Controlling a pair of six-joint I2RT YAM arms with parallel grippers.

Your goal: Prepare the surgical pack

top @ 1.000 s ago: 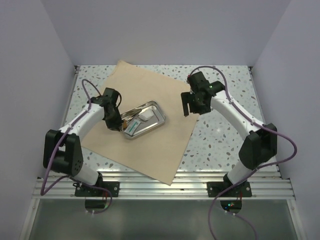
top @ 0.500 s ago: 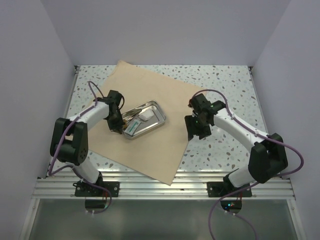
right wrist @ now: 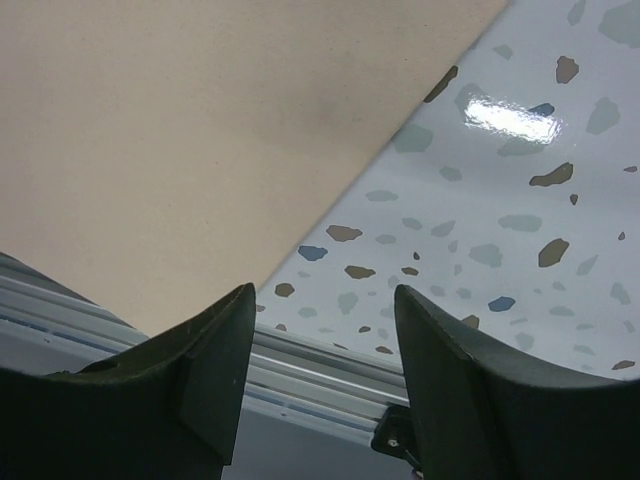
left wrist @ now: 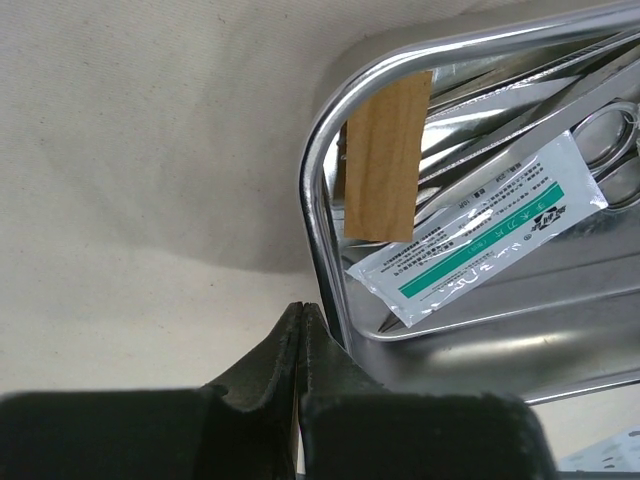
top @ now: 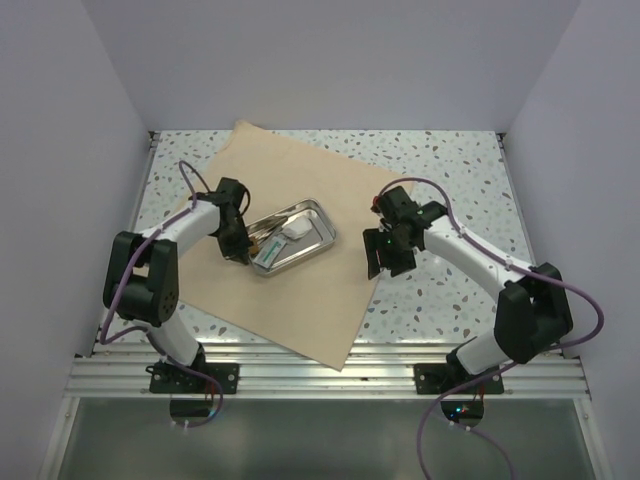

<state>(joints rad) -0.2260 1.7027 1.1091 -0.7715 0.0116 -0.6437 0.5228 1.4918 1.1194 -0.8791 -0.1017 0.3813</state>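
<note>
The left claw [left wrist: 302, 320], having closed tight, is resting beside the shiny rectangular steel tray [left wrist: 312, 210] on the large tan wrap sheet [top: 300, 300]; the right claw [right wrist: 322, 300], fingers apart, is hovering nearer along the sheet's right edge.

Bright, even light, soft shadows, glare on the steel tray [left wrist: 316, 200] and speckled table [right wrist: 510, 118]

The white packet [left wrist: 480, 235] with a green stripe, lying in the steel tray [left wrist: 318, 200], carries lines of small dark print, too blurred to read. Nothing else bears text.
</note>
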